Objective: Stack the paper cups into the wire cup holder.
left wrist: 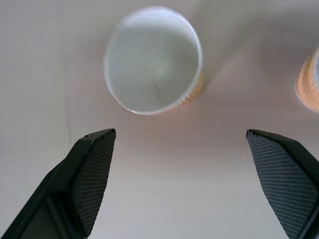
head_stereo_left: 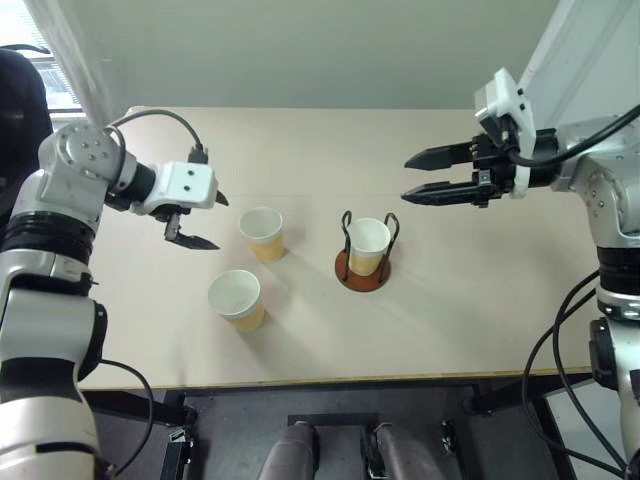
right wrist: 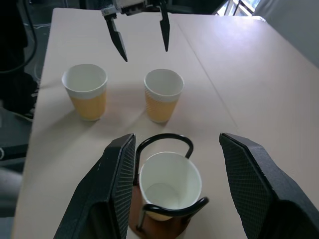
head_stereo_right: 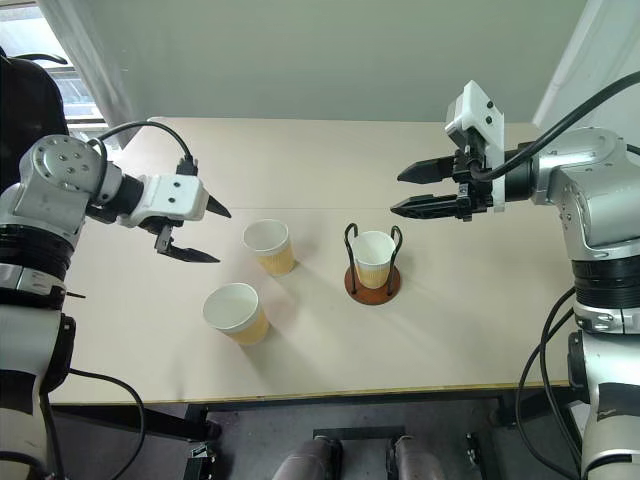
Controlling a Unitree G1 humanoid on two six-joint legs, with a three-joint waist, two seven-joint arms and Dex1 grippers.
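Already one cup (head_stereo_left: 368, 243) sits in the holder (head_stereo_left: 362, 272) mid-counter, two cups (head_stereo_left: 262, 233) stand loose beside it, and both spread, empty pincers, left (head_stereo_left: 195, 220) and right (head_stereo_left: 423, 175), risk tipping or crushing one.

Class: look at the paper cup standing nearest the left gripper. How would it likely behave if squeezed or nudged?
The paper cup looks thin-walled and empty, so probably light and easily crushed by a firm squeeze. It stands upright on its narrower base, wider at the rim, so a sideways nudge from the left gripper would likely tip or slide it.

One tan paper cup (head_stereo_left: 368, 244) upright inside wire cup holder (head_stereo_left: 362, 271); two more cups (head_stereo_left: 263, 233) (head_stereo_left: 237, 299) upright on table nearby
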